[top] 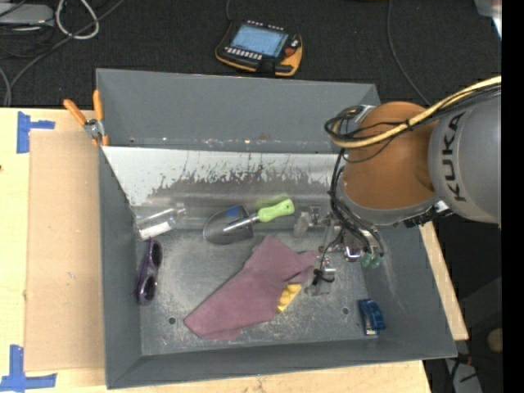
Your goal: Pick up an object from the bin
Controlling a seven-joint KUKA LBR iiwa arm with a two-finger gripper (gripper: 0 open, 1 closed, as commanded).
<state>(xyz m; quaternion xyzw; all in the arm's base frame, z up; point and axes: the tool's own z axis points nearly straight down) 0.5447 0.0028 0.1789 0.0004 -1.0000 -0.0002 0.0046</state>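
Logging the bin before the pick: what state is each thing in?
Purple cloth: spread flat, rumpled.
Pincer: low at the cloth's right edge.
Yellow piece: lying at the cloth's edge.
Green-handled scoop: lying down, untouched.
Clear container: on its side.
Purple sunglasses: lying flat, far left.
Blue piece: lying apart, far right.

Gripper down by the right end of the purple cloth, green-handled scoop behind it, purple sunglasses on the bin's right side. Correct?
No. The camera view shows the purple sunglasses on the bin's left side, not its right. The rest holds: gripper by the purple cloth's right end, green-handled scoop behind it.
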